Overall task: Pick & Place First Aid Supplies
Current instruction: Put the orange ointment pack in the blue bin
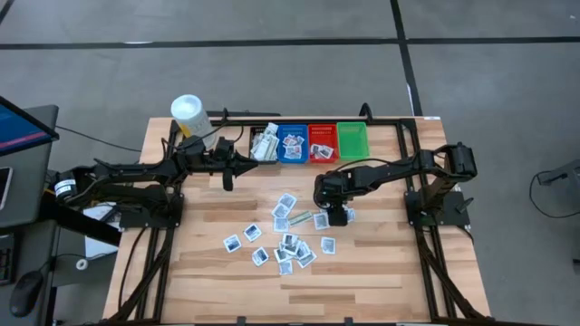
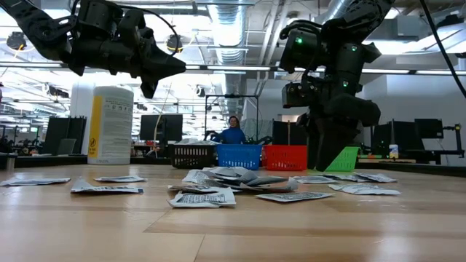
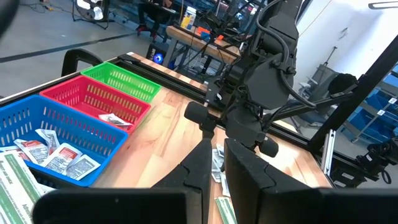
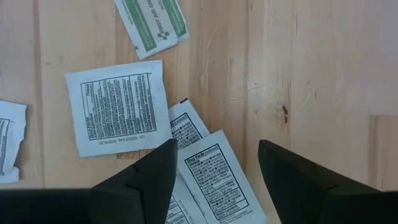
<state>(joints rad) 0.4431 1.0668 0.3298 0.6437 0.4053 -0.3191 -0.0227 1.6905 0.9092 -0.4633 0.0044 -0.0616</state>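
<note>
Flat paper packets [image 4: 116, 106] with fine black print scattered mid-table on pale wood planks [image 1: 362, 263], my right gripper [image 4: 214, 163] spread wide just above them, empty, left gripper [image 3: 213, 163] nearly closed, empty, near mesh plastic baskets [image 3: 93, 102].

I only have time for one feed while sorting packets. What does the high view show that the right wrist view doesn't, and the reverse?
Only the high view shows the four bins, the white tub, the left gripper raised near the bins, and the whole scatter of packets. Only the right wrist view shows the print on the packets. Both show the open right gripper above packets on the wooden table.
</note>
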